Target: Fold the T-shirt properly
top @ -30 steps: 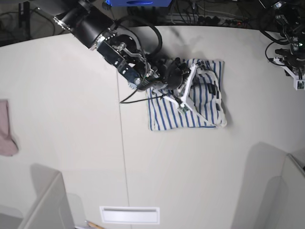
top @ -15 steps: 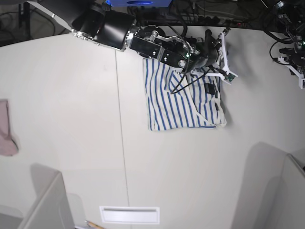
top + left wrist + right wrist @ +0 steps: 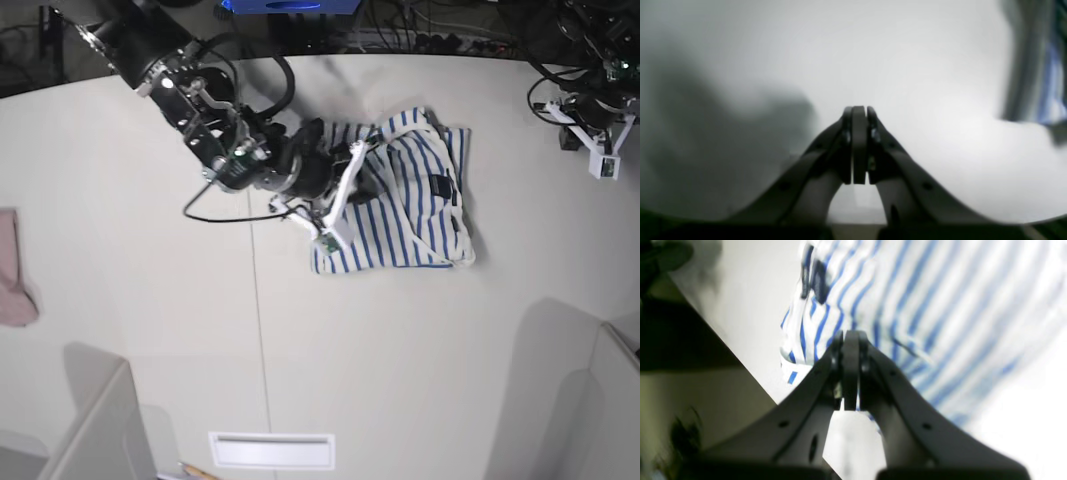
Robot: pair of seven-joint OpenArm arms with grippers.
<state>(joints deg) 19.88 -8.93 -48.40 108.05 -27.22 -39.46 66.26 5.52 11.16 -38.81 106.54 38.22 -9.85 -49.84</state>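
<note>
A pink cloth (image 3: 14, 270) lies at the table's (image 3: 140, 330) left edge, well apart from the T-shirt (image 3: 405, 215). The folded T-shirt, white with blue stripes, rests on the table right of its centre seam, its dark neck label (image 3: 438, 187) facing up. The right gripper (image 3: 335, 205) sits over the shirt's left part, jaws pressed together with no cloth between them (image 3: 850, 373). Far right of the shirt, near the table's rim, the left gripper (image 3: 600, 150) hangs above bare table, its jaws also closed on nothing (image 3: 858, 146).
</note>
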